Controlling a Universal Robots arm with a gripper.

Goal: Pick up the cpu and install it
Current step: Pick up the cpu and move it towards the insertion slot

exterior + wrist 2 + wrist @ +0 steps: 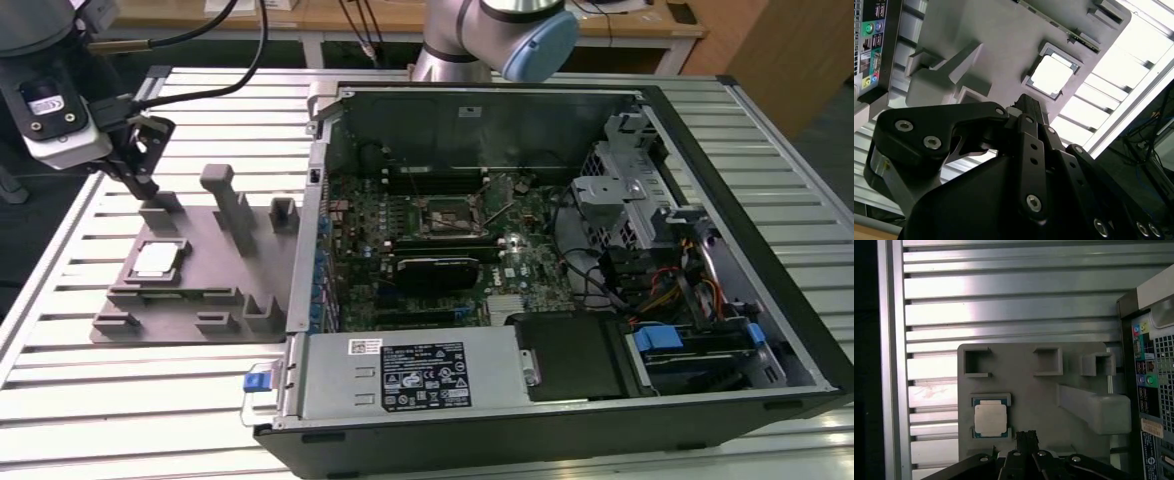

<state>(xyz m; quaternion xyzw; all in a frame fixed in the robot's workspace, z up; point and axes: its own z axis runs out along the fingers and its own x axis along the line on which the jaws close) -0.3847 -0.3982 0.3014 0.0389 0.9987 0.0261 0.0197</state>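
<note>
The cpu lies flat in a recess of the grey holder tray, on the exterior view's left of the open computer case. My gripper hovers over the tray's far end, fingers pressed together, holding nothing.

No print is legible. In the exterior view, a black label and a small white sticker lie on the power supply, at 7 to 8 o'clock inside the computer case.
</note>
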